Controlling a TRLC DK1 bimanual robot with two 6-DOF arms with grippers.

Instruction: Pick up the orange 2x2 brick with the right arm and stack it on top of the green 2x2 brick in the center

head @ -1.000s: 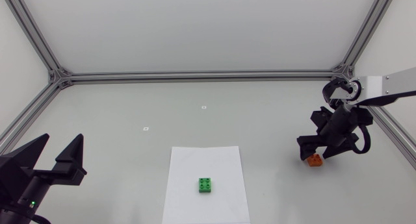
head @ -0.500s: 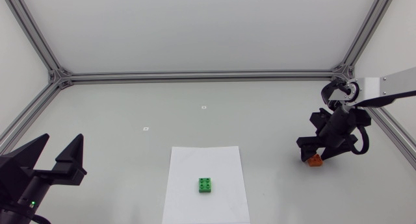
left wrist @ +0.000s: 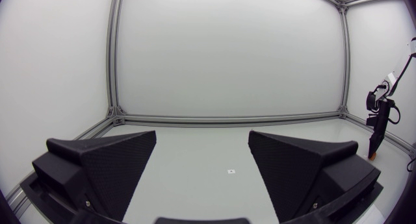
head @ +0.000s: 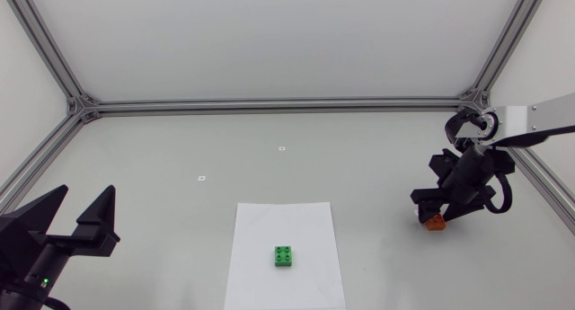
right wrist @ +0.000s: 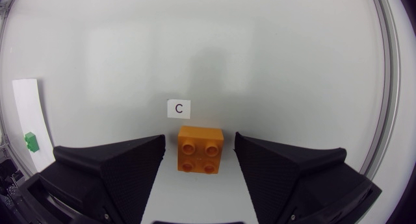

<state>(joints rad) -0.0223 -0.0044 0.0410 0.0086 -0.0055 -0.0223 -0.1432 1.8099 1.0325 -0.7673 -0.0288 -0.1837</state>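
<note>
- Grasp step: the right gripper [right wrist: 199, 141] is low over the orange brick [right wrist: 201, 152], its fingers spread wide on either side and apparently not touching it. The brick lies on the table [head: 269, 157] near the right edge.
- Likely next: close the fingers, lift, and carry the brick to the green brick [head: 285, 256] on the white sheet [head: 286, 225].
- The frame rail [head: 539, 180] is close; towards the centre there is open room. The left gripper [left wrist: 202, 143], fingers wide, is well apart.

Pale grey desk [head: 359, 166], bounded at the back by aluminium frame rails [head: 269, 104]. 1 white paper sheet [head: 305, 229] is laid flat at the desk's centre front. Beyond it, 2 small white squares are noted, well apart: centre marker [head: 281, 149], left marker [head: 202, 178]. 1 small white label [right wrist: 179, 108] is seen flat on the desk, right side.
</note>
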